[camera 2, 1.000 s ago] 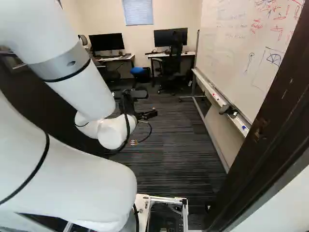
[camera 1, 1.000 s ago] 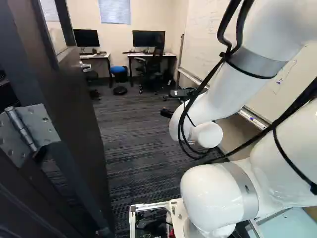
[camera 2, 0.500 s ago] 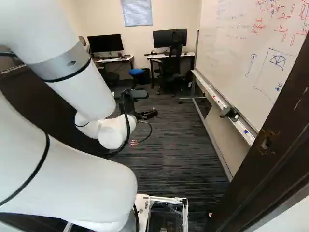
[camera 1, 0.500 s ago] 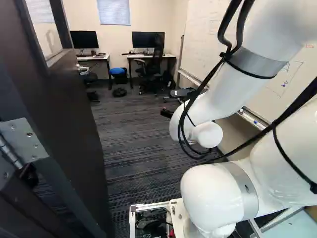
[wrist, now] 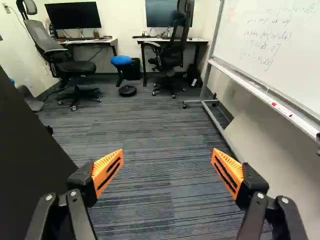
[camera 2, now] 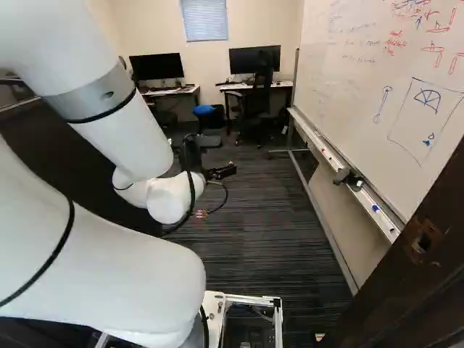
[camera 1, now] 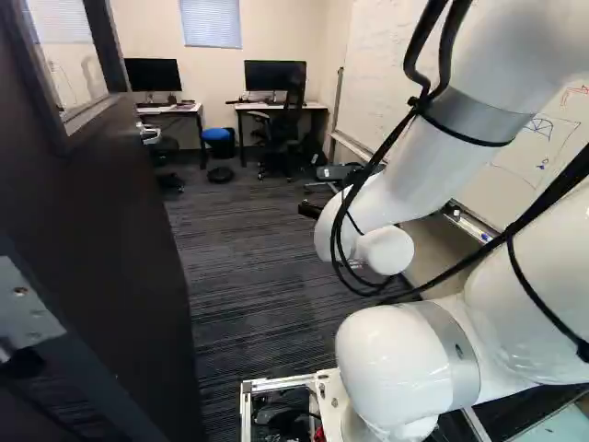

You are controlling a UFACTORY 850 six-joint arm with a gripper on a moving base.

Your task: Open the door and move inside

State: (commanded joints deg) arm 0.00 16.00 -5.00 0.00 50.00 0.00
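A white robot arm point(camera 1: 414, 175) rose from its base at the foot of both base views, filling much of the right of the left base view and the left of the right base view. Its thick lower part ran up and out to the side; the upper part slanted down and forward to a rounded wrist, folded low ahead of the base. Black cables point(camera 1: 353, 216) were strapped along it and looped beside the wrist. The black gripper point(camera 2: 221, 172) pointed ahead into the room. Seen from the wrist, the gripper point(wrist: 167, 169) was released: its two orange pads point(wrist: 108, 170) stood wide apart, with striped carpet point(wrist: 160, 130) visible between them.

The dark door point(camera 1: 110, 249) stood open along the left of the left base view, with a window pane high in it, a metal handle point(camera 1: 149, 134) near its far edge and a hinge plate point(camera 1: 26, 308) close to the camera. The door frame point(camera 2: 395, 290) crossed the lower right corner of the right base view. Beyond were a whiteboard point(camera 2: 362, 80) on the right and, at the far wall, desks with monitors point(wrist: 72, 15), office chairs point(wrist: 75, 65) and a blue-topped stool point(wrist: 121, 60).
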